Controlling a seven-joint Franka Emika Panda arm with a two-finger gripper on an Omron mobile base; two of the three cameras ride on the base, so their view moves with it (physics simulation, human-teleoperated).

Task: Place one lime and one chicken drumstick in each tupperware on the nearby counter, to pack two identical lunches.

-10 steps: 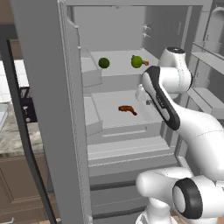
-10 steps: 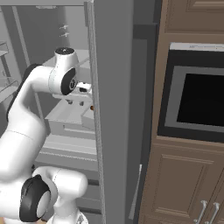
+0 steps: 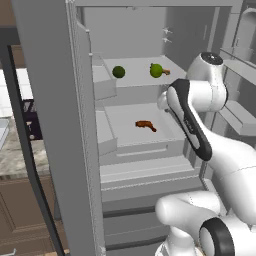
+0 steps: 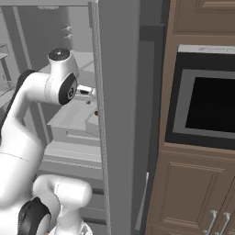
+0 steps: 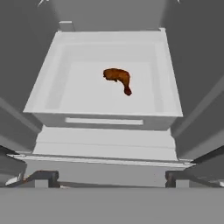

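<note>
Arm shifted, second drumstick (image 3: pixel 165 71) half-hidden.

A tall grey refrigerator (image 3: pixel 150 30) stands open ahead of the pincer, its pale inner walls and flat white shelves lit evenly with soft shadows. Its broad grey door (image 3: pixel 50 125) swings out on the pincer's left, seen edge-on, with a thin dark frame (image 3: pixel 25 150) beside it. Beyond the door, further left, lies a mottled grey-beige stone countertop (image 3: pixel 15 157) over dark brown wooden cabinet fronts (image 3: pixel 20 215). To the pincer's right, past the refrigerator's grey side panel (image 4: pixel 119 114), a wall of brown wooden cabinetry (image 4: pixel 188 193) holds a built-in oven with a black glass window (image 4: pixel 213 105) in a silver frame. Thin silver handles (image 4: pixel 211 222) hang on the lower cabinet doors.
</note>
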